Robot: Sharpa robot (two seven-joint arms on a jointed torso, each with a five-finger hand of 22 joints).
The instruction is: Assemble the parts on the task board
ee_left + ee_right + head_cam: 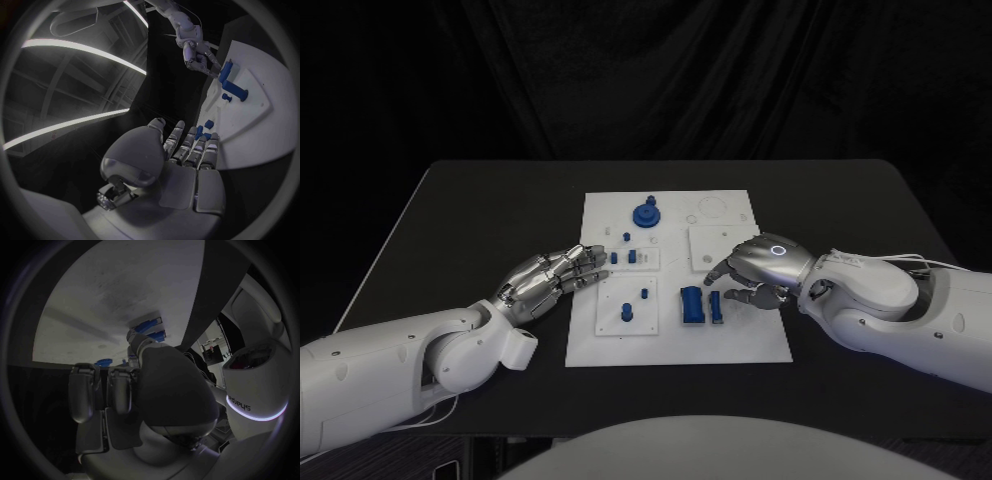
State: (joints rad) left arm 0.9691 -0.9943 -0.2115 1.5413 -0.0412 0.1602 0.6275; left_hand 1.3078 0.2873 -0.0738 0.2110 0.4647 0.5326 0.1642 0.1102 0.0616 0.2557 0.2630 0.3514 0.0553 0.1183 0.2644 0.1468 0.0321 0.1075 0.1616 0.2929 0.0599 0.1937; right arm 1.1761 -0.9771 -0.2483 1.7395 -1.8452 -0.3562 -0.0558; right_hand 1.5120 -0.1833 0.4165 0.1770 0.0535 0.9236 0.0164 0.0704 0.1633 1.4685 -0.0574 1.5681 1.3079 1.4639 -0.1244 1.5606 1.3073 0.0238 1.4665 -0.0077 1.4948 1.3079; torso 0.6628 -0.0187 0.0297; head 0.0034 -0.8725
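Observation:
The white task board (733, 345) lies mid-table. A round blue knob (646, 214) stands near its far edge, and small blue pieces (629, 257) sit by its left edge. Two long blue blocks (692, 306) lie side by side in the near middle, with a blue peg (627, 311) to their left. My left hand (557, 276) hovers stretched out at the board's left edge, fingertips beside the small pieces (208, 123), holding nothing. My right hand (759, 266) hovers over the board's right half, fingers pointing down just right of the blocks (225, 73), with nothing in it.
Round the board the black table (473, 210) is bare, and its edges are well away from both hands. Both forearms reach over the near corners of the table.

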